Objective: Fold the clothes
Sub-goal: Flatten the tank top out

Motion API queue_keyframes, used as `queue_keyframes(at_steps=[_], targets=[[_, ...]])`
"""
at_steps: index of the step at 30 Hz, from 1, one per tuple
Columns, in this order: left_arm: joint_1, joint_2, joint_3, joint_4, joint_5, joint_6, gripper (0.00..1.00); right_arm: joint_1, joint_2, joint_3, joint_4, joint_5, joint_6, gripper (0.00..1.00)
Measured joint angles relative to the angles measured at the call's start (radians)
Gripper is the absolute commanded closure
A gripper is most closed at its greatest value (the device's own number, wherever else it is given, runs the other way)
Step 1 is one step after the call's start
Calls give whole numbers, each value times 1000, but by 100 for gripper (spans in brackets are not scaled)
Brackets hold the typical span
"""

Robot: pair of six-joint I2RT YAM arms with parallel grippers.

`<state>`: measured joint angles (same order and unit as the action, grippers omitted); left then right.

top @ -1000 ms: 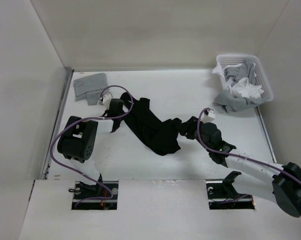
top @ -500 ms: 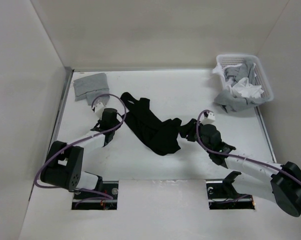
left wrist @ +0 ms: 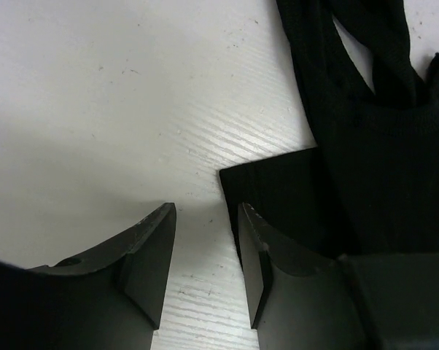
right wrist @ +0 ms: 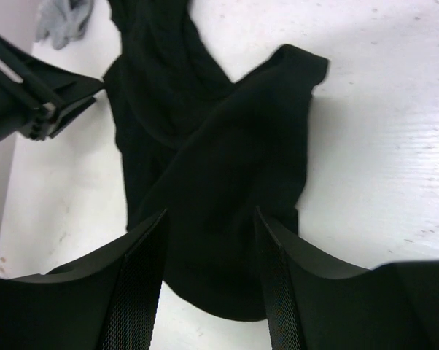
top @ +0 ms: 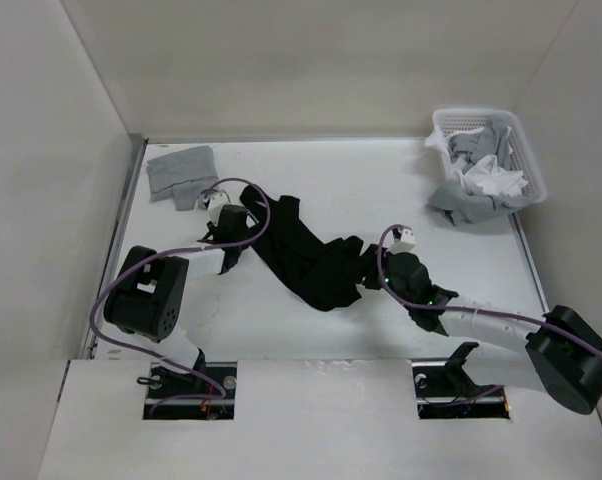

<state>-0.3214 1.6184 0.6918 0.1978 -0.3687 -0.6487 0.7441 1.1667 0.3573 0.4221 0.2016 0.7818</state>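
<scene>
A: From the top camera, where does the black T-shirt [top: 306, 262] lie?

B: Crumpled in a slanting band across the middle of the table [top: 341, 175], with its far end to the left and its near end to the right. The left gripper [top: 245, 230] is at its left edge, the right gripper [top: 367, 270] at its right end.

A: Anything else up there?

B: A small grey garment [top: 179, 172] in the far left corner, and a white mesh basket [top: 526, 160] of grey and white clothes at the far right.

A: The left wrist view?

B: The fingers [left wrist: 150, 251] stand moderately apart with bare table between them, gripping nothing. A square corner of the T-shirt [left wrist: 373, 146] lies flat just beside the right-hand finger. Whether they touch I cannot tell.

A: And the right wrist?

B: Its fingers [right wrist: 143, 277] are about half open, astride the near end of the T-shirt [right wrist: 212, 182], which fills the gap between them. The cloth lies loose on the table, not pinched. Farther on, the T-shirt reaches the left gripper at the upper left of that view, with the grey garment beyond.
</scene>
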Motion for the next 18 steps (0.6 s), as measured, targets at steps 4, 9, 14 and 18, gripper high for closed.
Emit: queue_keyframes(at_steps=[4,9,14,18], targets=[[-3,37,41,-13,-24,53,61,16,0,0,31,0,2,45],[-21,93,113,-45,-46,103,60,35,0,0,59,0,1,45],[-43,134,178,-99,-47,137,71,43,-15,0,64,0,1,45],[-51,156,216,-136,-50,160,85,43,-64,-2,65,0,1,45]])
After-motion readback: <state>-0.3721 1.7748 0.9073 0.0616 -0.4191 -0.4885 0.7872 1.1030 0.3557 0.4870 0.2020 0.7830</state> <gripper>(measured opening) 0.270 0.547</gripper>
